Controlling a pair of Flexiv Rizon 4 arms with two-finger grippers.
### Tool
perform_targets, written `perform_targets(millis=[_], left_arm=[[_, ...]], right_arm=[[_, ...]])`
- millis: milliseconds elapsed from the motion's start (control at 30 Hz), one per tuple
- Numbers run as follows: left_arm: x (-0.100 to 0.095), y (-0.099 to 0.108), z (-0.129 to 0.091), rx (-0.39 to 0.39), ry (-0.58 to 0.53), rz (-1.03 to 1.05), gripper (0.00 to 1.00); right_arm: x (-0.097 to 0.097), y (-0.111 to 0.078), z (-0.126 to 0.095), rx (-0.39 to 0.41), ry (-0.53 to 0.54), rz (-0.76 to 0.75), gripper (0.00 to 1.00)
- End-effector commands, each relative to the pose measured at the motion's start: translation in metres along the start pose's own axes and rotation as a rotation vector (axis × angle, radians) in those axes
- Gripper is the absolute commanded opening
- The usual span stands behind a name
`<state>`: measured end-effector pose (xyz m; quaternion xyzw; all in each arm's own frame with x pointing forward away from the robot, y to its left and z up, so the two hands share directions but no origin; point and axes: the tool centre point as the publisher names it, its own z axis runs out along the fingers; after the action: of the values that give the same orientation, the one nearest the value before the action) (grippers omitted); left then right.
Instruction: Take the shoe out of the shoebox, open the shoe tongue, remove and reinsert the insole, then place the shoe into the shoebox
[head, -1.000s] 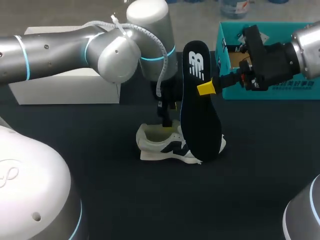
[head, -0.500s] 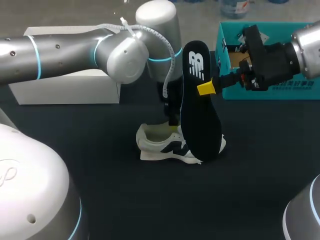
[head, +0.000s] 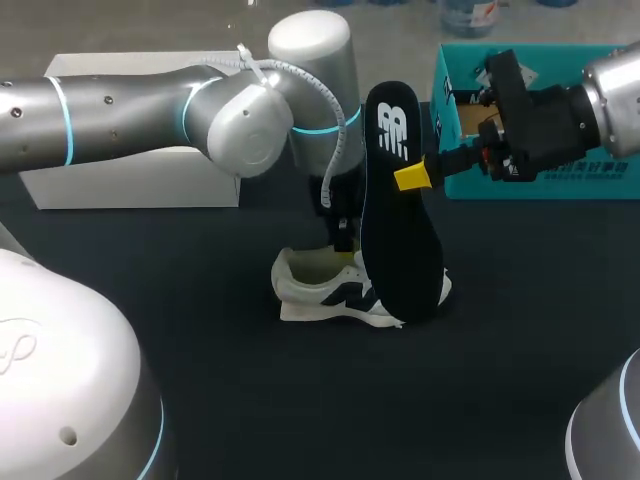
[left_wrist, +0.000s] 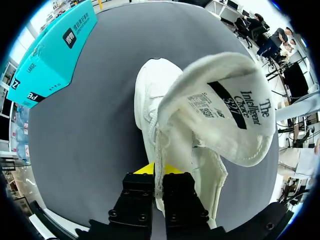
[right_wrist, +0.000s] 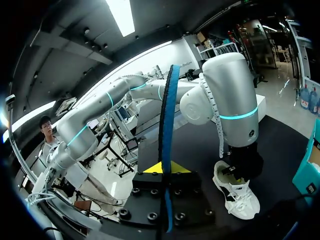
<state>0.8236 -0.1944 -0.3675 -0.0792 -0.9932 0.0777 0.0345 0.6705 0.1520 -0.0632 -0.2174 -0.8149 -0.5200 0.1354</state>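
The shoe (head: 325, 290) stands on the dark surface (head: 260, 400), out of the teal shoebox (head: 447, 85), which sits at the far right. A white box (head: 130, 185) lies at the far left.

From above, the left pincer (head: 343, 240) comes straight down onto the shoe's opening, but only a dark finger and its yellow tip show, left of the insole (head: 400, 210). The left wrist view fills that in. The two fingers are pressed nearly together on a white edge of the shoe's upper. The tongue (left_wrist: 220, 107) is folded back, with its printed label facing the camera and the toe pointing away over the surface.

The right pincer (head: 425, 175) holds the black insole upright in the air, just in front of the shoe and above it, with its logo end uppermost. In the head view only one yellow tip shows against the insole's flat face. The right wrist view shows the insole edge-on as a thin blue-black strip, clamped between both fingers. Beyond it, the left arm (right_wrist: 230, 105) stands over the shoe.
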Motion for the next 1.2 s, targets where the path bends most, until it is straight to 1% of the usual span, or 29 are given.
perform_targets(millis=[33, 333, 400, 433, 467, 500, 533, 567, 600, 633, 667, 700, 733, 767, 800, 867, 900, 933, 967, 1000, 1033, 1067, 1200], left_arm=[[0.005, 0.002, -0.003, 0.000, -0.008, 0.002, 0.00], [0.005, 0.002, -0.003, 0.000, -0.008, 0.002, 0.00], [0.010, 0.009, -0.012, 0.025, 0.039, 0.156, 0.00], [0.012, 0.012, -0.016, 0.014, 0.069, 0.242, 0.00], [0.013, 0.016, -0.021, 0.039, 0.094, 0.302, 0.00], [0.013, 0.019, -0.025, 0.009, 0.112, 0.384, 0.00], [0.013, 0.024, -0.029, 0.039, 0.143, 0.464, 0.00], [0.012, 0.028, -0.032, 0.038, 0.188, 0.559, 0.00], [0.010, 0.031, -0.033, 0.055, 0.245, 0.624, 0.00], [0.004, 0.034, -0.036, 0.096, 0.288, 0.626, 0.00], [0.002, 0.035, -0.037, 0.056, 0.287, 0.684, 0.00], [0.001, 0.036, -0.039, 0.069, 0.289, 0.706, 0.00], [-0.001, 0.037, -0.043, 0.094, 0.316, 0.750, 0.00], [0.000, 0.038, -0.047, 0.086, 0.312, 0.839, 0.00], [0.001, 0.038, -0.049, 0.095, 0.312, 0.875, 0.00], [0.004, 0.038, -0.058, 0.125, 0.325, 1.070, 0.00], [0.006, 0.037, -0.063, 0.132, 0.331, 1.107, 0.00], [0.007, 0.036, -0.067, 0.167, 0.352, 1.180, 0.00], [0.007, 0.036, -0.070, 0.175, 0.357, 1.249, 0.00], [0.008, 0.035, -0.073, 0.165, 0.353, 1.276, 0.00], [0.009, 0.033, -0.075, 0.155, 0.338, 1.253, 0.00], [0.008, 0.030, -0.077, 0.115, 0.250, 1.138, 0.00], [0.008, 0.030, -0.077, 0.115, 0.250, 1.138, 0.00]], right_arm=[[-0.001, 0.000, 0.002, 0.001, -0.001, 0.001, 0.00], [-0.001, 0.000, 0.002, 0.001, -0.001, 0.001, 0.00], [-0.001, 0.000, 0.002, 0.001, -0.001, 0.001, 0.00], [-0.001, 0.000, 0.002, 0.001, -0.001, 0.001, 0.00], [-0.001, 0.000, 0.002, 0.001, -0.001, 0.001, 0.00], [-0.001, 0.000, 0.002, 0.001, -0.001, 0.001, 0.00], [-0.001, 0.000, 0.002, 0.001, -0.001, 0.001, 0.00], [-0.001, 0.000, 0.002, 0.001, -0.001, 0.001, 0.00], [-0.001, 0.000, 0.002, 0.001, -0.001, 0.001, 0.00], [-0.001, 0.000, 0.002, 0.001, -0.001, 0.001, 0.00], [-0.001, 0.000, 0.002, 0.001, -0.001, 0.001, 0.00], [-0.001, 0.000, 0.002, 0.001, -0.001, 0.001, 0.00], [-0.001, 0.000, 0.002, 0.001, -0.001, 0.001, 0.00], [-0.001, 0.000, 0.002, 0.001, -0.001, 0.001, 0.00], [-0.001, 0.000, 0.002, 0.001, -0.001, 0.001, 0.00], [-0.001, 0.000, 0.002, 0.001, -0.001, 0.001, 0.00], [-0.001, 0.000, 0.002, 0.001, -0.001, 0.001, 0.00], [-0.001, 0.000, 0.002, 0.001, -0.001, 0.001, 0.00], [-0.001, 0.000, 0.002, 0.001, -0.001, 0.001, 0.00], [-0.001, 0.000, 0.002, 0.001, -0.001, 0.001, 0.00], [-0.001, 0.000, 0.002, 0.001, -0.001, 0.001, 0.00], [-0.001, 0.000, 0.002, 0.001, -0.001, 0.001, 0.00], [-0.001, 0.000, 0.002, 0.001, -0.001, 0.001, 0.00]])
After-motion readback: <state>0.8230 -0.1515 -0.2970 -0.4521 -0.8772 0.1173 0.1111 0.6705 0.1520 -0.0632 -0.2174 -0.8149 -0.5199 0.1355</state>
